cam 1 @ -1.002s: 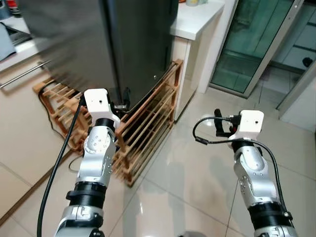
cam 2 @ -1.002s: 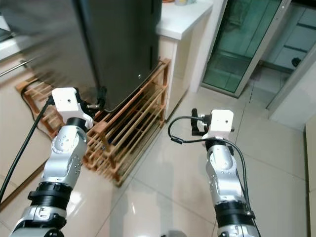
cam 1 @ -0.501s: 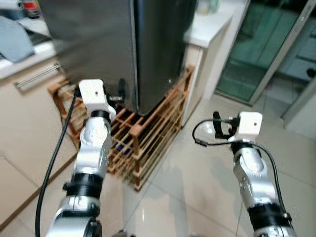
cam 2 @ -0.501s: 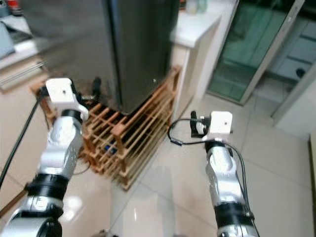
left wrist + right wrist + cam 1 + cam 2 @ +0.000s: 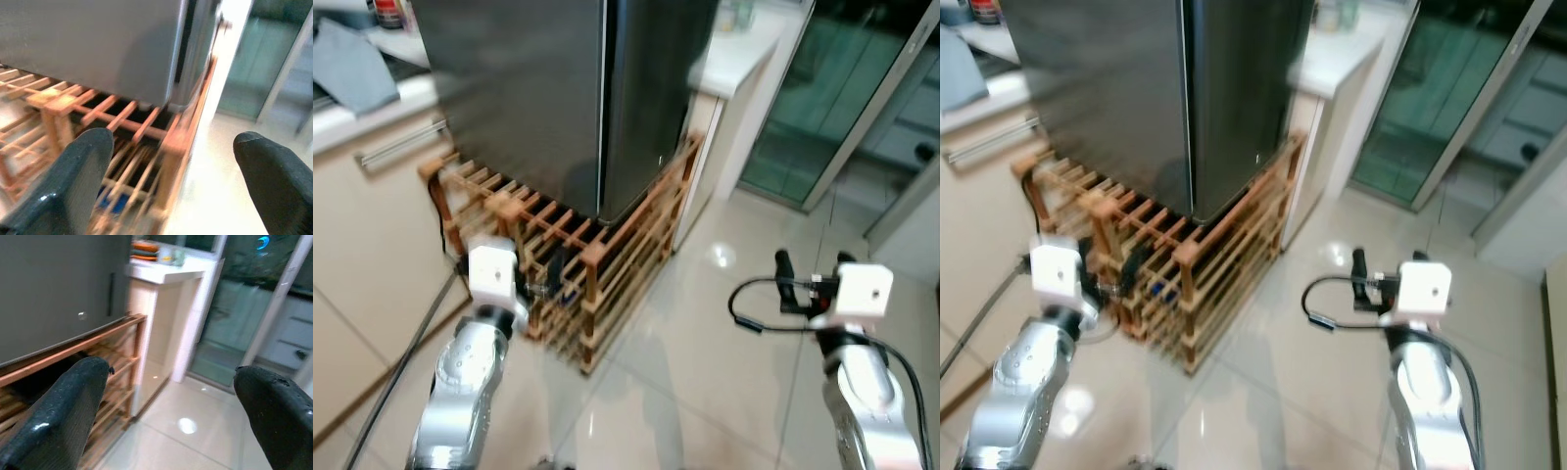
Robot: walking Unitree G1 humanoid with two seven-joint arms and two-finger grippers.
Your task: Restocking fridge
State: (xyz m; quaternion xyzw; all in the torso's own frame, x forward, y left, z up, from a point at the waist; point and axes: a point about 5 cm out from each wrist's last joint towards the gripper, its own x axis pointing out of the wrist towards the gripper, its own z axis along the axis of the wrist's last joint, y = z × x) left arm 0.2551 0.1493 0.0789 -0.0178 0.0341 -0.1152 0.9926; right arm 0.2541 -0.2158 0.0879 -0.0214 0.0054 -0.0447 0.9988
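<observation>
Left gripper [image 5: 168, 181] and right gripper [image 5: 171, 413] are held spread and empty before the fridge [image 5: 558, 88].
From the fridge's wooden rack [image 5: 578, 264] rightward, the closed door should be approached squarely, the rack's corner cleared.

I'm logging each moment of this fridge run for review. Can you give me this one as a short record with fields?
fridge: dark fridge, door shut, standing on a wooden rack
left gripper: jaws open, empty, near the rack's corner
right gripper: jaws open, empty, over the tiled floor
beside fridge: white counter, glass door
items held: none
</observation>
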